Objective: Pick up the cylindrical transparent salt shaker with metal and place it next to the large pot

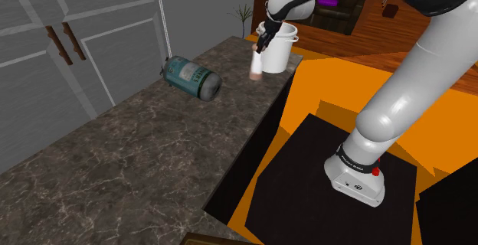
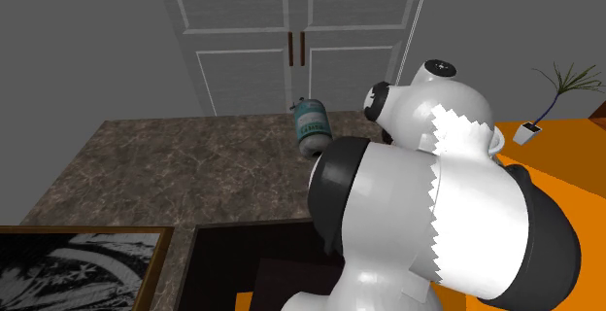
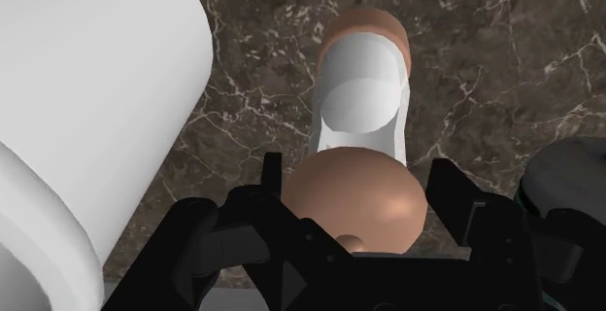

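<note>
Beside the white pot, the gripper clasps the salt shaker by its tan cap. It seemingly rests on the dark veined counter already — only letting go and withdrawing is left.

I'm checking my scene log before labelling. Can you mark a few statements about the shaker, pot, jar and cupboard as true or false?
1. The gripper has the salt shaker between its fingers. True.
2. The white pot lies tipped over. False: it stands upright, right beside the shaker.
3. The teal jar lies on its side on the dark counter. True.
4. The cupboard doors are open. False: they are shut.
</note>
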